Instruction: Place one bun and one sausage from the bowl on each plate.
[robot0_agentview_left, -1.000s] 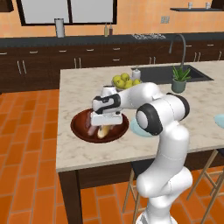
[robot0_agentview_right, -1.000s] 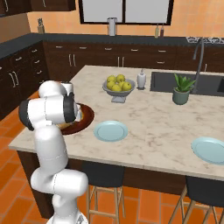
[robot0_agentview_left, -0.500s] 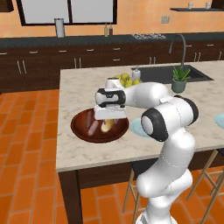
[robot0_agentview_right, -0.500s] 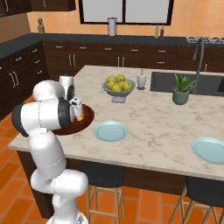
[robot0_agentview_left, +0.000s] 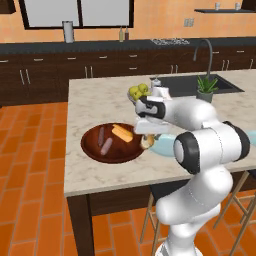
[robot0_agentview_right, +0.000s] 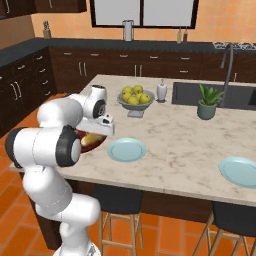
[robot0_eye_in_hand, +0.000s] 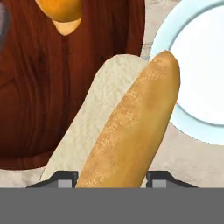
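Note:
The wide dark wooden bowl (robot0_agentview_left: 120, 151) lies on the island counter with two sausages (robot0_agentview_left: 103, 140) and a bun (robot0_agentview_left: 122, 132) inside. My gripper (robot0_agentview_left: 146, 138) hangs over the bowl's right rim, shut on another bun (robot0_agentview_left: 146, 143). In the hand view this bun (robot0_eye_in_hand: 131, 131) runs up between the fingertips (robot0_eye_in_hand: 65, 178), crossing from the bowl (robot0_eye_in_hand: 35, 96) to the edge of a light blue plate (robot0_eye_in_hand: 201, 78). That plate (robot0_agentview_right: 126, 149) sits just right of the bowl. A second plate (robot0_agentview_right: 239, 171) lies far right.
A grey footed bowl of yellow-green fruit (robot0_agentview_right: 135, 97) stands behind the near plate, with a small white bottle (robot0_agentview_right: 161, 91) and a potted plant (robot0_agentview_right: 206, 101) by the sink. Stools stand under the counter's front edge.
The gripper rose out of the bowl with the bun and moved right, from the bowl's middle to its right rim beside the plate. The jaws narrowed onto the bun.

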